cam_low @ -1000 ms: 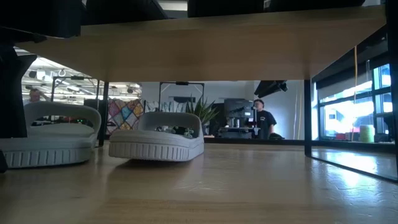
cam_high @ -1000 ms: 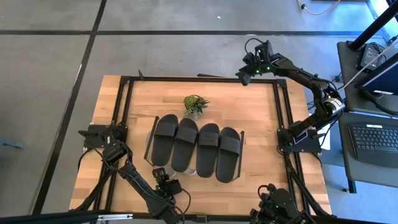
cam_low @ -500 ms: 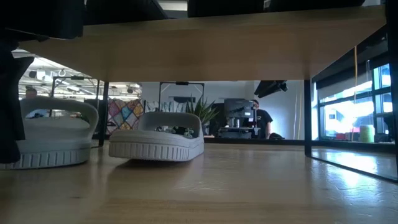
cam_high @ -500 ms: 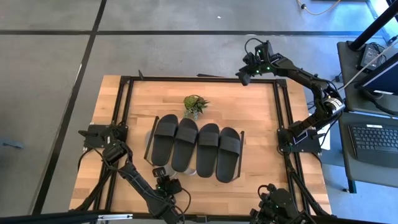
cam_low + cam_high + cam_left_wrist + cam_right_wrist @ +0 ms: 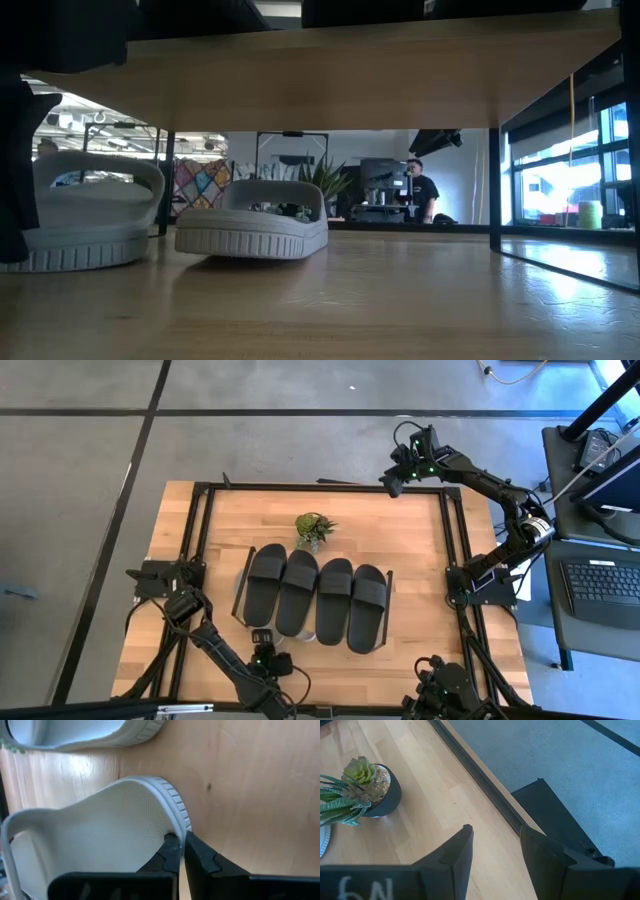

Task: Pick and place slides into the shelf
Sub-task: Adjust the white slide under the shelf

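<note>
The left gripper is pinching the rim of a light grey slide, its fingers closed on the thin edge, probably because the rim is the easiest part to hold. That slide is sitting on the tabletop at the near left end of the shelf, beside a 2nd grey one under the shelf board. 4 black slides are already lying in a row on top. The right gripper is waiting over the table's far right corner, fingers apart and holding nothing (a potted plant nearby). Beyond the table, a person is standing in a bright workshop.
</note>
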Action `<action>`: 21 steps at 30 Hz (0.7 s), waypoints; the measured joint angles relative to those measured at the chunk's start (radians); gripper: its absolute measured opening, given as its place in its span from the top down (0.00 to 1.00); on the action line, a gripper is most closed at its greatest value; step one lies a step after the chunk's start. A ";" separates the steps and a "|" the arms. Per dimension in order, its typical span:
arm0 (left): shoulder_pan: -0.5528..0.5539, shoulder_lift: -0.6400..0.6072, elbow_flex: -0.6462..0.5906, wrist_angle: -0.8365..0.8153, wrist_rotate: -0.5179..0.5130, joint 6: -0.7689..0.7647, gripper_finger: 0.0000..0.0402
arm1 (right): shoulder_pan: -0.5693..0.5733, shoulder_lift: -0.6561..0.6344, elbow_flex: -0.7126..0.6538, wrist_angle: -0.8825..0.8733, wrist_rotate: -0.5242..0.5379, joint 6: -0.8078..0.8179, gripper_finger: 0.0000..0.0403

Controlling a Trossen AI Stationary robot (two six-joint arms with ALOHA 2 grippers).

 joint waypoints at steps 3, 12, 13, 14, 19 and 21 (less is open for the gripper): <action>-0.002 0.000 0.000 0.000 0.001 0.055 0.99 | 0.000 0.000 0.000 0.000 0.000 0.000 0.59; -0.015 0.001 0.012 -0.018 0.009 0.213 0.99 | 0.000 0.000 0.000 0.000 0.000 0.005 0.59; -0.015 0.001 0.013 -0.019 0.009 0.218 0.99 | 0.000 0.000 0.000 0.000 0.000 0.005 0.59; -0.015 0.002 0.016 -0.022 0.010 0.223 0.99 | 0.000 0.000 0.000 0.001 0.000 0.005 0.59; -0.017 0.002 0.023 -0.038 0.021 0.275 1.00 | 0.000 0.000 0.000 0.001 0.000 0.006 0.59; -0.018 0.002 0.030 -0.065 0.037 0.292 1.00 | 0.000 0.000 0.000 0.000 0.000 0.006 0.59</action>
